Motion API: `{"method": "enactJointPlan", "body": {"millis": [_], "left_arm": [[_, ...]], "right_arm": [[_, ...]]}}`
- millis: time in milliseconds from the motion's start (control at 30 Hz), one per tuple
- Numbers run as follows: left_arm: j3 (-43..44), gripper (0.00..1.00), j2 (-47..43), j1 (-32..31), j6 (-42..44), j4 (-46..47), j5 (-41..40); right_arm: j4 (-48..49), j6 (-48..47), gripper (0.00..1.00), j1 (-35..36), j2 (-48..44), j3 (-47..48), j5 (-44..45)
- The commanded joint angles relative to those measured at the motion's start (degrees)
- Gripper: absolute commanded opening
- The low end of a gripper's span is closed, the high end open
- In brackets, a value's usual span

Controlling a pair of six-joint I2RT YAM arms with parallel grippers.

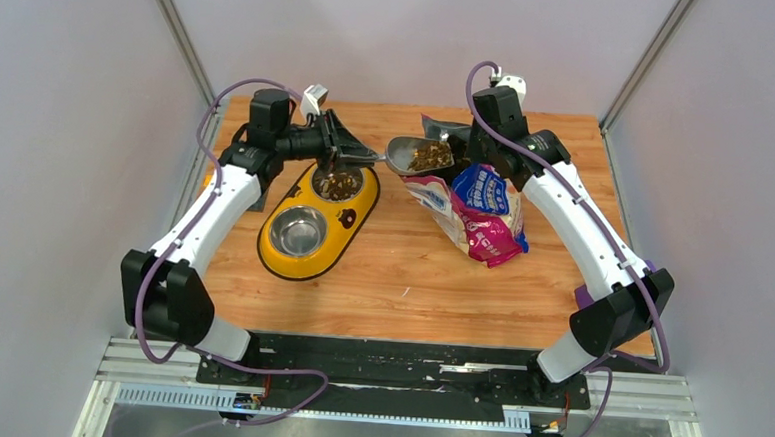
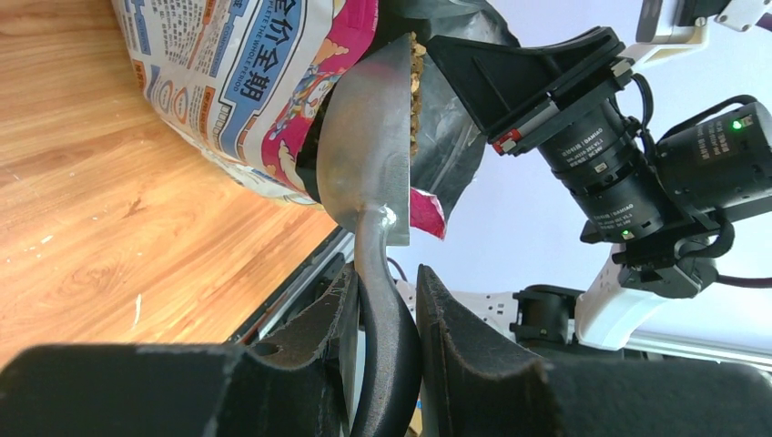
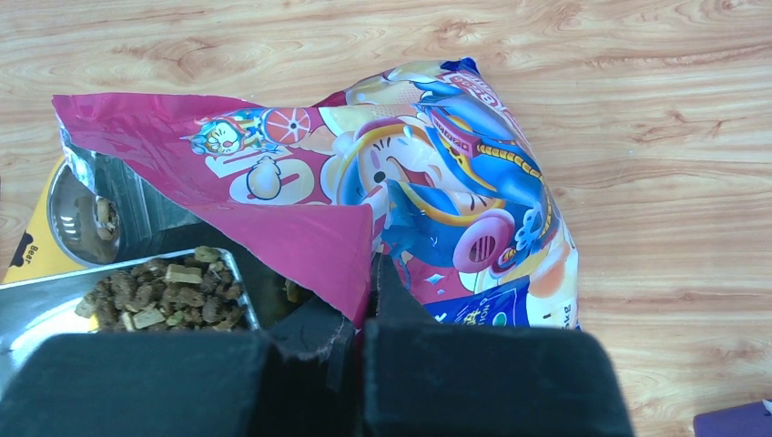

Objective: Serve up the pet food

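Note:
My left gripper (image 1: 350,155) is shut on the handle of the grey scoop (image 1: 416,156), which is held level and heaped with brown kibble (image 1: 430,157) between the feeder and the bag's mouth. In the left wrist view the handle is pinched between the fingers of that gripper (image 2: 387,287), below the scoop's bowl (image 2: 369,137). The pink-and-blue cat food bag (image 1: 479,208) lies on the table. My right gripper (image 1: 460,142) is shut on its torn pink top edge (image 3: 309,241), holding the mouth open; the right wrist view shows this gripper (image 3: 371,284) and the kibble (image 3: 164,291) in the scoop.
The yellow double-bowl feeder (image 1: 356,217) lies left of centre; its far bowl (image 1: 340,184) holds kibble and its near steel bowl (image 1: 298,231) is bare. A purple object (image 1: 651,267) sits at the table's right edge by the right arm.

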Motion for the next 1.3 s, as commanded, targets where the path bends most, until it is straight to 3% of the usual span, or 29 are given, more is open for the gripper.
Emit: {"method": "enactJointPlan", "body": {"millis": [0,600,1267], "left_arm": [[0.94,0.00,-3.52,1.56,-1.17,3.07,3.03],[-7.71,0.00,-16.17,9.37,-5.82,6.07,2.00],[-15.54,0.00,-33.20,22.18,-4.65,-4.23,-3.58]], "right_arm": [[2.55,0.06,0.00,-0.36,-2.47,1.12,1.15],[2.46,0.07,0.00,-1.02,-1.90,2.15,0.39],[2.83,-0.31,0.00,-1.93,-2.01,1.05,-2.00]]}}
